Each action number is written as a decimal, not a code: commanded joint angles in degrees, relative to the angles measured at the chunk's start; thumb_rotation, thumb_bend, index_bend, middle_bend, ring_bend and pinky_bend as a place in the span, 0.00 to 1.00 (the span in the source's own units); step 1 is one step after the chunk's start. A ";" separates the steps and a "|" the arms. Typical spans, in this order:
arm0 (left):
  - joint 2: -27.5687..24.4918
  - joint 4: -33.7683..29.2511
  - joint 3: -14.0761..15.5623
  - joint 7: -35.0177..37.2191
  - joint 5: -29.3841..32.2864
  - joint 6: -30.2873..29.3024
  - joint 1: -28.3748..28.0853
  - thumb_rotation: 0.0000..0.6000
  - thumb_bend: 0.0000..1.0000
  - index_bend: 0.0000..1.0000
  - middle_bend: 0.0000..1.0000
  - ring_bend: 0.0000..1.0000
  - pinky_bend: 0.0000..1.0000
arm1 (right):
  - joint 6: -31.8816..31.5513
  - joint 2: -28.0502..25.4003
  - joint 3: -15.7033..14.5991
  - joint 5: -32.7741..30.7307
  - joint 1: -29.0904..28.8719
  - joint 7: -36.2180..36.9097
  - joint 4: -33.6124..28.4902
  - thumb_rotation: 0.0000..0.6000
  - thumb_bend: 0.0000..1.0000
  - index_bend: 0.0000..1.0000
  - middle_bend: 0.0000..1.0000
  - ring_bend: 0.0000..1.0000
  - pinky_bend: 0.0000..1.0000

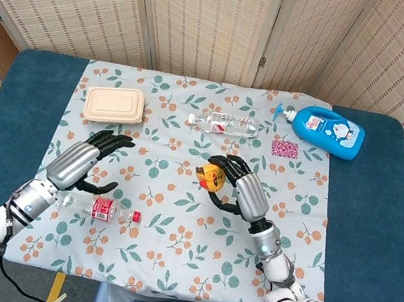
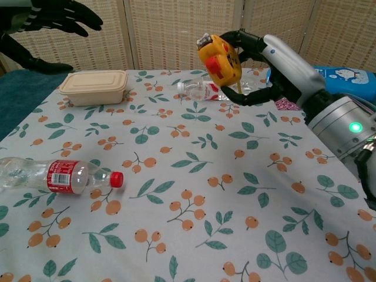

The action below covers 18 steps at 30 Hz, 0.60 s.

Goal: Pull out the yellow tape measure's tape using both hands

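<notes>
Holding the yellow tape measure [image 2: 220, 59] up in the air, our right hand [image 1: 245, 192] has its fingers curled around the case, above the middle of the flowery cloth [image 1: 175, 216]. Our left hand [image 1: 84, 161] is open with its fingers spread and has nothing in it. It hangs over the left side of the cloth, well apart from the tape measure.

We think the case is hard, small and a bit heavy, with smooth sides that could slip, so a firm grip all around it is best. The tape itself is probably thin and bendy, with a spring that tugs it back. We should pinch the little tab at the mouth of the case, but we cannot see that tab well.

Nearest to us on the left lies a clear bottle with a red cap [image 2: 64, 175], right under the left hand's way. Farther off sits a tan lunch box [image 1: 114, 105] on the left and another clear bottle [image 1: 223, 124] in the middle. A blue pump bottle [image 1: 328, 131] lies far right, with a small pink patterned square [image 1: 285, 148] just in front of it.
</notes>
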<state>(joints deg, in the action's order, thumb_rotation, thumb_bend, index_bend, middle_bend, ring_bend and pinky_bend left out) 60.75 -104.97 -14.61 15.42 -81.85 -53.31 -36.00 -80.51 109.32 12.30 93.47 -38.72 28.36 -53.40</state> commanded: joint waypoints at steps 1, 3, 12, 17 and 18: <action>0.98 -0.60 -0.66 0.50 0.65 1.85 -2.29 1.00 0.37 0.17 0.15 0.14 0.07 | -0.49 3.72 0.51 -0.20 -2.06 3.51 4.96 1.00 0.42 0.61 0.41 0.36 0.18; 1.35 -0.91 -0.67 0.00 0.87 2.40 -3.12 1.00 0.37 0.16 0.15 0.13 0.07 | -0.30 5.01 0.53 -0.40 -2.75 4.56 6.95 1.00 0.42 0.61 0.41 0.36 0.18; 3.90 -1.82 -0.55 -3.41 3.85 5.43 -7.14 1.00 0.37 0.16 0.13 0.11 0.07 | -1.77 8.22 -0.45 0.20 -4.78 5.81 11.92 1.00 0.42 0.61 0.41 0.36 0.18; 5.12 -1.85 -0.74 -4.71 5.65 6.63 -8.92 1.00 0.37 0.19 0.09 0.05 0.04 | -2.55 8.76 -1.02 0.08 -4.62 5.33 13.02 1.00 0.42 0.61 0.41 0.36 0.18; 5.31 -1.80 -0.77 -5.04 6.01 6.76 -9.22 1.00 0.37 0.19 0.08 0.03 0.02 | -2.68 8.78 -1.13 0.07 -4.60 5.31 13.13 1.00 0.42 0.61 0.41 0.36 0.18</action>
<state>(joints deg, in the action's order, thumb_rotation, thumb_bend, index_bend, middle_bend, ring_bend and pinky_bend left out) 65.70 -106.80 -15.29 10.78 -76.28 -46.88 -44.79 -83.12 118.05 11.23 93.55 -43.35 33.73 -40.33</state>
